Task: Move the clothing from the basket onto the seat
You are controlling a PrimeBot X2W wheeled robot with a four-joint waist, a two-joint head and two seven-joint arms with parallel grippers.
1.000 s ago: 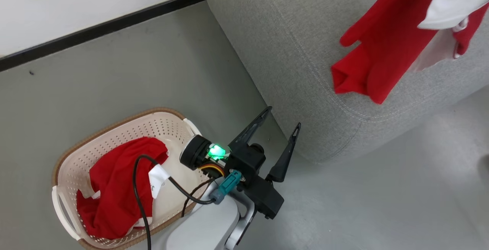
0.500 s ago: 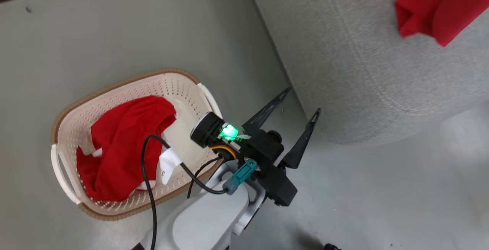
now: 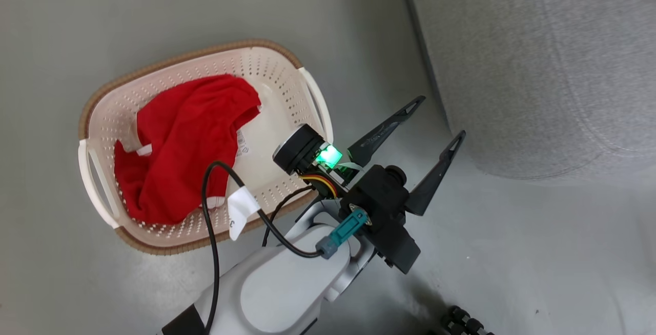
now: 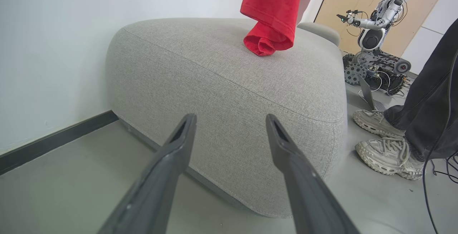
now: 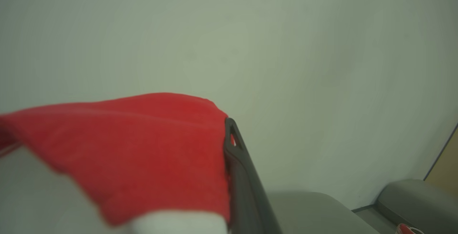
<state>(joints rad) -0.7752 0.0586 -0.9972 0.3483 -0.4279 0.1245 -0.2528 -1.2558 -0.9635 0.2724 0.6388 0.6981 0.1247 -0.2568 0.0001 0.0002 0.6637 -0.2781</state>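
Lying at centre left of the head view, the basket (image 3: 277, 68) holds one crumpled red garment (image 3: 189, 140); the left gripper (image 3: 443, 116) hangs beside it, jaws spread and empty, pointing at the seat (image 3: 538, 68), upper right.

Left wrist view: a second red garment (image 4: 272, 12) hangs at top centre, hem touching the seat (image 4: 222, 66).

Right wrist view: the right gripper (image 5: 228, 137) is clenched on that second red garment (image 5: 143, 148).

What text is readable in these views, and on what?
"3", apparently: white tag on the cable.
Sticker on the basket floor: print too small to read.
Nothing else legible.
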